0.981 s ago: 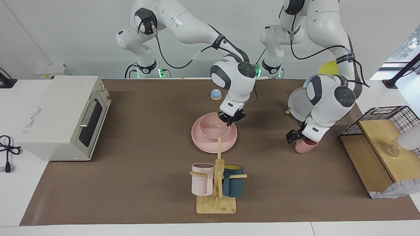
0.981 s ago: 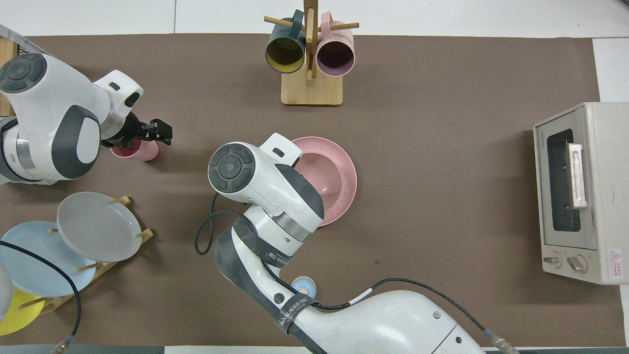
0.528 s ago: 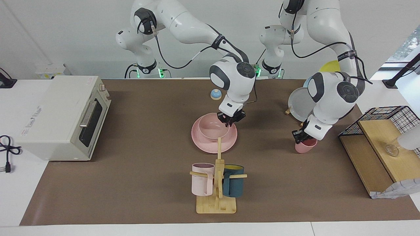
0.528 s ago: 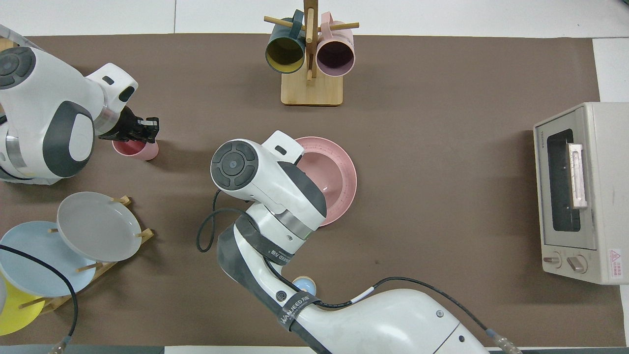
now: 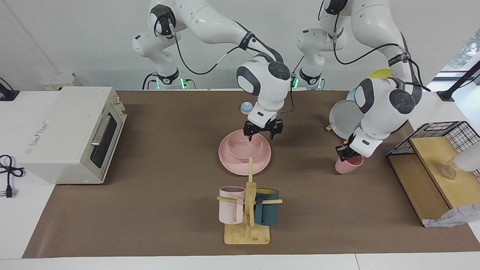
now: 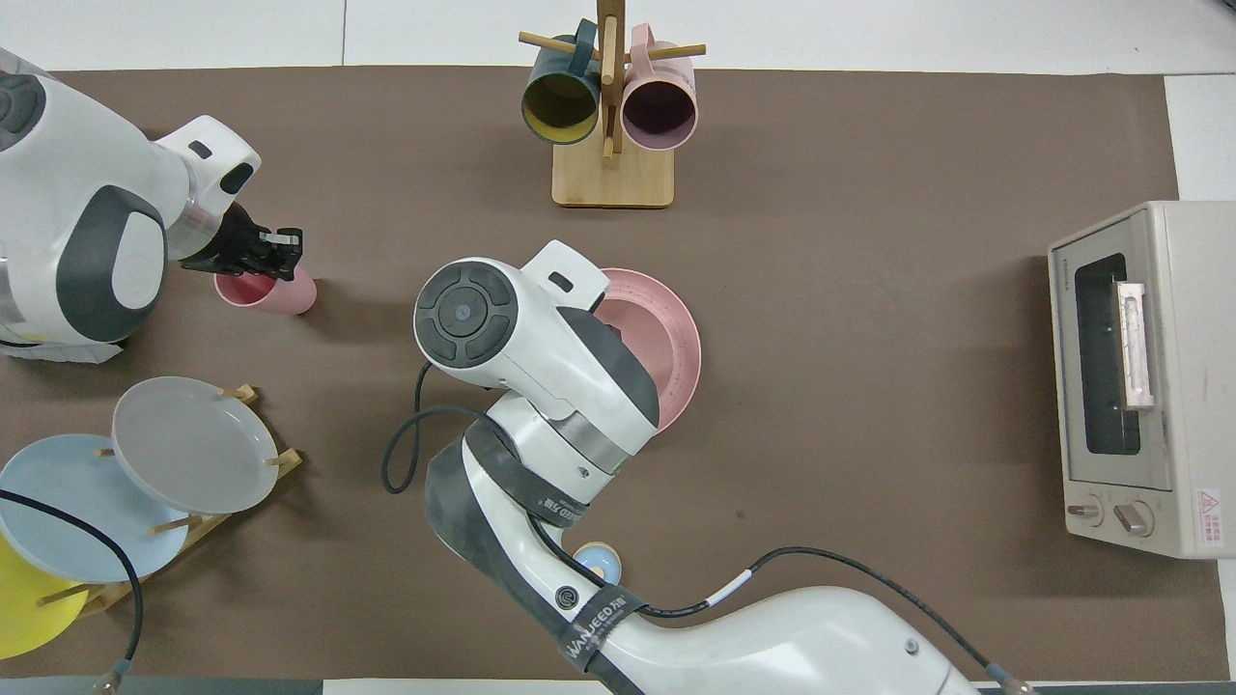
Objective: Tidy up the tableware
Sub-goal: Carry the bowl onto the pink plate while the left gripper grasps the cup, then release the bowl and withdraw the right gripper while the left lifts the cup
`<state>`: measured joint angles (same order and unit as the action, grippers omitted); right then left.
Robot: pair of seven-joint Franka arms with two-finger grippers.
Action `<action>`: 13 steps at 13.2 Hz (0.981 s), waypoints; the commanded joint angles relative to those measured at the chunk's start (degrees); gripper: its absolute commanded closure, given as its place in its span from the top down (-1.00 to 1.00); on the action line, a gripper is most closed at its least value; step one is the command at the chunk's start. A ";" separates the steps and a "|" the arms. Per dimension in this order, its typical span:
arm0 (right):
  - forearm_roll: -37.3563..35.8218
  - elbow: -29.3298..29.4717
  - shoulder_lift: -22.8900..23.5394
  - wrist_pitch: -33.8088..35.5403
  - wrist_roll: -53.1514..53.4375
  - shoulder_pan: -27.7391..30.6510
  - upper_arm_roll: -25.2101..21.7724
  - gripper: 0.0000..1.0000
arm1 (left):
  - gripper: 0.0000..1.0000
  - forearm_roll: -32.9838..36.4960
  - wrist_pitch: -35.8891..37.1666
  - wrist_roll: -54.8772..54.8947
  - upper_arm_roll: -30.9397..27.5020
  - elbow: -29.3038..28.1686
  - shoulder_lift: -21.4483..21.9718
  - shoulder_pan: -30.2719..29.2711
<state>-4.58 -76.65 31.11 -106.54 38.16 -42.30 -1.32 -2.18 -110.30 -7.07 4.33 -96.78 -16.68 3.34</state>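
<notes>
The pink bowl (image 5: pixel 243 149) sits in the pink plate (image 5: pixel 232 165) at the middle of the mat. My right gripper (image 5: pixel 262 132) is open just above the bowl's rim nearer to the robots, touching nothing. In the overhead view its wrist hides the gripper and most of the bowl, and the plate (image 6: pixel 684 338) shows beside it. My left gripper (image 5: pixel 347 152) is shut on the rim of the pink cup (image 5: pixel 348 165), which hangs upright low over the mat. The cup (image 6: pixel 275 292) and left gripper (image 6: pixel 263 253) also show from overhead.
A wooden mug rack (image 5: pixel 247 234) with a pale pink mug (image 5: pixel 228 210) and a teal mug (image 5: pixel 267 213) stands farther from the robots than the plate. A plate rack with a grey plate (image 5: pixel 342 119), a toaster oven (image 5: pixel 71 131), a blue bell (image 5: pixel 246 108) and a wire basket (image 5: pixel 446 131).
My right gripper let go of the bowl's rim, opened and rose a little. My left gripper closed on the cup's rim and began to lift the cup.
</notes>
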 commanded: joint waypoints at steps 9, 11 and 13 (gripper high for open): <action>1.14 -3.94 -17.30 18.37 -15.02 21.61 0.80 1.00 | -1.00 -3.97 18.02 -23.13 0.24 9.25 7.10 17.30; 4.21 -6.75 -21.51 18.82 -21.34 28.12 0.54 1.00 | -1.00 -4.06 16.36 -30.95 0.24 9.25 7.10 22.92; 4.75 -9.30 -26.17 20.39 -24.52 29.99 -2.26 1.00 | -1.00 -4.32 13.03 -37.19 0.41 9.25 6.75 27.23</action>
<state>-1.57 -80.40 11.47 -86.94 16.58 -13.89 -1.99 -5.65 -94.83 -38.89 5.67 -87.56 -9.88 26.50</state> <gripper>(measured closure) 0.000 0.947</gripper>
